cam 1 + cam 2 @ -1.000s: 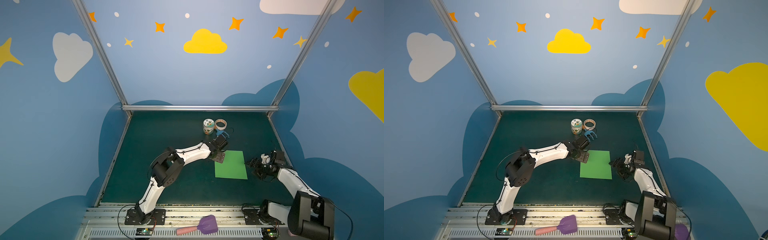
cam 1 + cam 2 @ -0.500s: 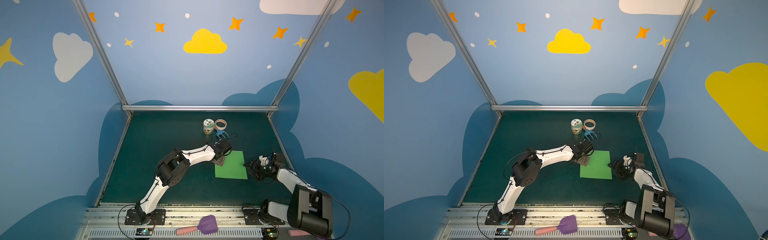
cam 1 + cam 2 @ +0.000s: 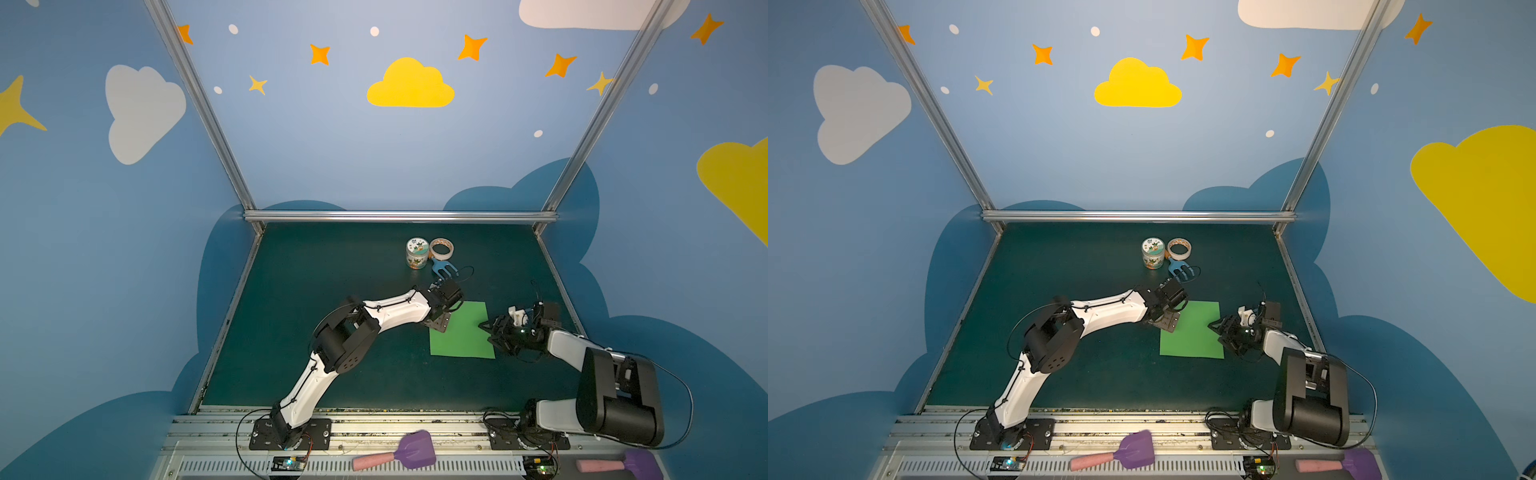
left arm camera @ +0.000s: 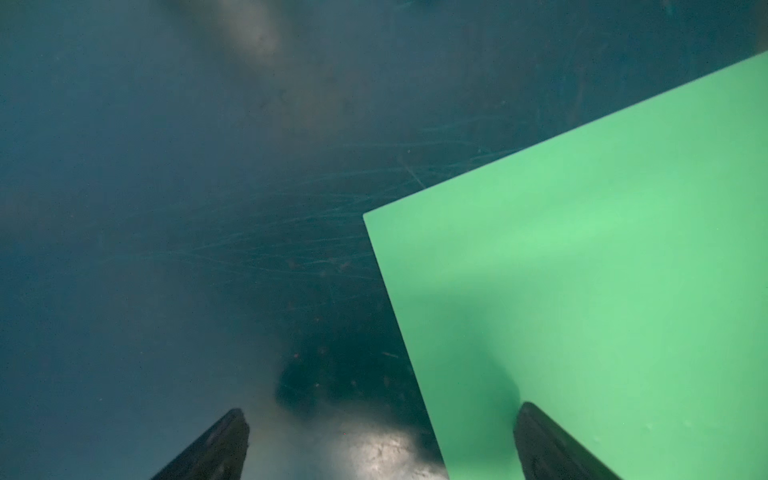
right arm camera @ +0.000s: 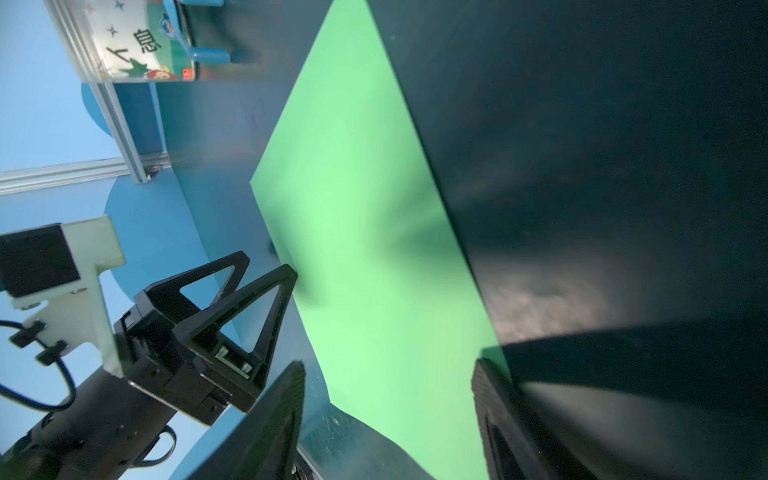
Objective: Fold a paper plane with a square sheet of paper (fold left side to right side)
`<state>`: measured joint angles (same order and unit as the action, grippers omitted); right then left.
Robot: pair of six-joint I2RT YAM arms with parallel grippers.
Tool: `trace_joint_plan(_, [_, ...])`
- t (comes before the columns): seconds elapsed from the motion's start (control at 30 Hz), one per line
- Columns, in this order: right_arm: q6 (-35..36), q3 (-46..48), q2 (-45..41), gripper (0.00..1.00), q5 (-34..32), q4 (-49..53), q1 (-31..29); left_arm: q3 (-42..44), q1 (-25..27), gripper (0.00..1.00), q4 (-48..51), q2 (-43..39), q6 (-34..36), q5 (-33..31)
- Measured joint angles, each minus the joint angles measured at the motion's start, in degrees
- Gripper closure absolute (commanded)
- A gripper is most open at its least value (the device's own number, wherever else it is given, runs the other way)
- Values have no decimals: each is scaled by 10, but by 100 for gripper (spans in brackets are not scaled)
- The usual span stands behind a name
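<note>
The square sheet of paper [image 3: 463,332] [image 3: 1192,334] lies flat and bright green on the dark table, unfolded. My left gripper [image 3: 441,323] [image 3: 1169,322] is low at its left edge and open. In the left wrist view [image 4: 380,409] one finger is over the sheet [image 4: 602,270] and the other is over bare table. My right gripper [image 3: 487,332] [image 3: 1217,332] is at the sheet's right edge, turned on its side and open. In the right wrist view [image 5: 388,365] the sheet's [image 5: 365,249] edge reaches in between the wide-apart jaws. No paper plane shape shows.
A small printed jar [image 3: 417,253], a tape roll [image 3: 441,248] and a blue toy rake [image 3: 444,269] stand behind the sheet. Two purple toy shovels [image 3: 411,451] [image 3: 636,463] lie on the front rail. Blue walls with metal posts close in three sides.
My right gripper has moved left up to the sheet's right edge and its jaws have narrowed slightly. My left arm's elbow has swung right, with its gripper staying at the left edge.
</note>
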<state>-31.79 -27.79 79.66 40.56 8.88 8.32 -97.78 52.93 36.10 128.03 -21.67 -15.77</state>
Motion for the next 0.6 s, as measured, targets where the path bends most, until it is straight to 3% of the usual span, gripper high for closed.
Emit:
trace_joint_plan(0.17, [-2, -12, 3, 32, -14, 11, -5, 0, 0, 0, 0, 0, 0, 0])
trace_joint_plan(0.47, [9, -38, -19, 30, -99, 68, 9, 1, 0, 0, -1, 0, 0, 1])
trace_joint_plan(0.6, [8, -37, -14, 32, -97, 66, 9, 2, 0, 0, -3, -1, 0, 2])
